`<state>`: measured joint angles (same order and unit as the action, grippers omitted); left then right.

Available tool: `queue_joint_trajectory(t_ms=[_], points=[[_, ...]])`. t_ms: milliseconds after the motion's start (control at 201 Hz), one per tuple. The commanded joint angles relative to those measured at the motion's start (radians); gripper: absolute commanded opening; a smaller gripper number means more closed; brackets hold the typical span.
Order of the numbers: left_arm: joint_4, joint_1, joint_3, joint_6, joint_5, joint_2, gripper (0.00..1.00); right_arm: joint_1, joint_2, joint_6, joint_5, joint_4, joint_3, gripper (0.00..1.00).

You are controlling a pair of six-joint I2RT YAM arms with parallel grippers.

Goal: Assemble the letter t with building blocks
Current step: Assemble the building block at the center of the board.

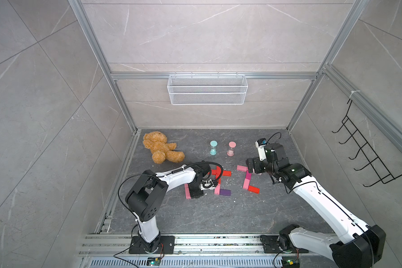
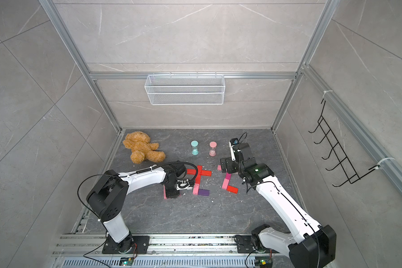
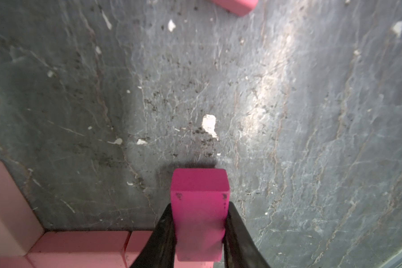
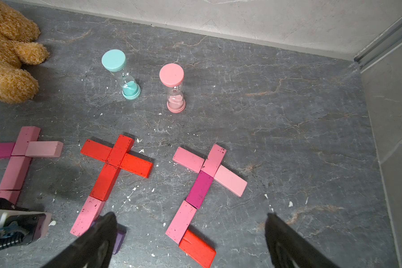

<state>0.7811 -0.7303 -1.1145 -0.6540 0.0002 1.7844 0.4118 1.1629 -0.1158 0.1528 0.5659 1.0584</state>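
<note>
The left gripper [image 3: 200,205] is clamped on a magenta block [image 3: 199,185]. Its 2 black fingers [image 3: 163,232] press the block's long sides, and the free end points sideways along the table [image 3: 288,116]. A shadow sits right at that end; whether the block touches the table cannot be told. Just beside the fingers lie pink blocks [image 3: 79,246], end to end and meeting at a corner. They belong to the left t [image 4: 15,172], which the left arm mostly hides in both top views.

The right gripper [image 4: 190,214] is spread wide and holds nothing. In a top view it hangs over the crossbar of the right t [image 1: 246,183].

With the back wall as 12 o'clock, the 3 t shapes lie in a row across mid-table, from 9 to 3. The middle t [image 4: 118,154] has a red crossbar, a stem of red then pink, and a purple block [image 1: 225,192] at its 6 o'clock end, turned toward 3. The right t has a pink crossbar, a stem of magenta then pink, and a red block [image 4: 197,248] at 6, also turned toward 3. A teal timer [image 1: 213,147] and a pink timer [image 1: 231,148] stand upright at 12 o'clock of these 2. A bear [image 1: 160,148] lies at 10 o'clock, well apart from the blocks.
</note>
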Motion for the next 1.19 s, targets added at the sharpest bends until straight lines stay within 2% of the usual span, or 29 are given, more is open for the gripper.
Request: queue_joint_trajectory(t_ms=[0, 149, 388, 896, 1185], points=[[0.026, 0.003, -0.028, 0.016, -0.019, 0.023, 0.30, 0.002, -0.012, 0.011, -0.004, 0.011, 0.004, 1.00], [0.021, 0.003, -0.028, 0.018, -0.026, 0.029, 0.35, 0.002, -0.015, 0.011, -0.002, 0.012, 0.004, 1.00], [0.014, 0.004, -0.027, 0.020, -0.032, 0.029, 0.49, 0.002, -0.017, 0.010, -0.002, 0.011, 0.002, 1.00], [0.005, 0.020, -0.104, 0.060, -0.025, -0.021, 0.53, 0.003, -0.014, 0.009, -0.001, 0.006, 0.003, 1.00], [0.052, 0.023, -0.144, 0.073, 0.041, -0.084, 0.56, 0.002, -0.015, 0.010, -0.007, 0.001, 0.002, 1.00]])
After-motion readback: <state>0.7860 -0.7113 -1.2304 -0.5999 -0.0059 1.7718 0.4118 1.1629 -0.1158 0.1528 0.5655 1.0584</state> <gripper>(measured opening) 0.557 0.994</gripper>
